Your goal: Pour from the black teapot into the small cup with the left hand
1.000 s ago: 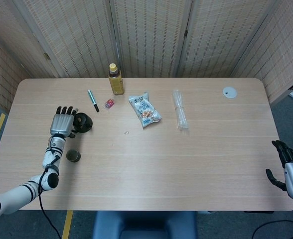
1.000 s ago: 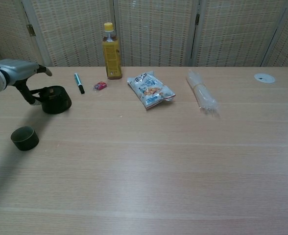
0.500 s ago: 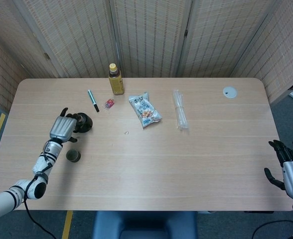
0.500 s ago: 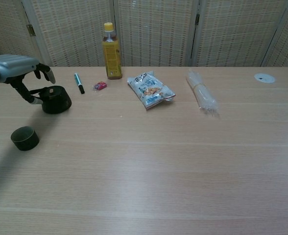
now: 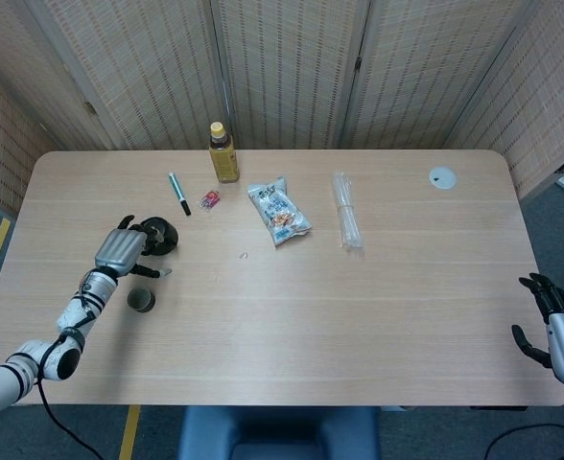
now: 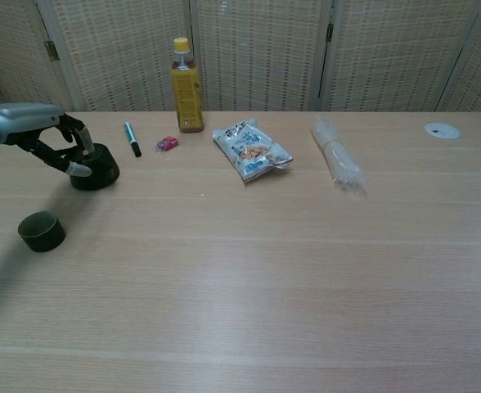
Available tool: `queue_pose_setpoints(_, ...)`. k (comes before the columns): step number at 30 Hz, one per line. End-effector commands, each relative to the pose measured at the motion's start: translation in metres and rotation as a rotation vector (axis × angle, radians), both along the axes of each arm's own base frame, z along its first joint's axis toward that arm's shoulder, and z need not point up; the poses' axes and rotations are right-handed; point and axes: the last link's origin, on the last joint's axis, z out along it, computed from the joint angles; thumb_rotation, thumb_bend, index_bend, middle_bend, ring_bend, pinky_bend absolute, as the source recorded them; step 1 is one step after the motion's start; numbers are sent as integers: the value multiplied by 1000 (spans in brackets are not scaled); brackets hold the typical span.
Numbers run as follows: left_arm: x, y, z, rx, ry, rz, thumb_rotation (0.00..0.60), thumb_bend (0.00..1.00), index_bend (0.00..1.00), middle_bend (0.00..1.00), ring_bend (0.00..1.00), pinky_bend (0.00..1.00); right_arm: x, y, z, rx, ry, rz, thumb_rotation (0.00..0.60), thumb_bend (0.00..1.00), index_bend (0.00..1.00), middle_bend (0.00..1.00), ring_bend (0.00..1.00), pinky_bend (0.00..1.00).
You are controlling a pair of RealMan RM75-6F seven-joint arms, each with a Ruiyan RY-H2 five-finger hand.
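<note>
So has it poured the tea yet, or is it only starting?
Only starting. Nothing is poured: the black teapot sits upright on the table, and the small cup stands apart, nearer the robot. In hand now: the left hand is at the teapot with fingers curling around it, though a firm grip isn't clear. Left to do: lift, carry to the cup, tip. The right hand idles at the table edge.

left hand (image 5: 119,252) — fingers now curled down at black teapot (image 5: 160,236) handle | was flat, spread above
</note>
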Motion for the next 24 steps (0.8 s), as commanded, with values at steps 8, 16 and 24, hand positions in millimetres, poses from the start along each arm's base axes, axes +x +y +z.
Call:
queue_pose_setpoints(8, -18, 0, 2, 1, 10, 2, 349, 179, 369, 324, 270, 0, 2, -1, -2, 4, 2, 0, 600, 361, 197, 204, 257, 56)
queue_pose_setpoints(16, -24, 0, 1, -3, 33, -32, 346, 180, 390, 348, 278, 0, 3, -1, -3, 8, 2, -3, 600, 362, 200, 205, 264, 56)
queue_pose_setpoints(24, -31, 4, 0, -9, 57, -18, 348, 182, 402, 360, 279, 0, 1, 1, -3, 5, 0, -13, 600, 362, 204, 206, 270, 56)
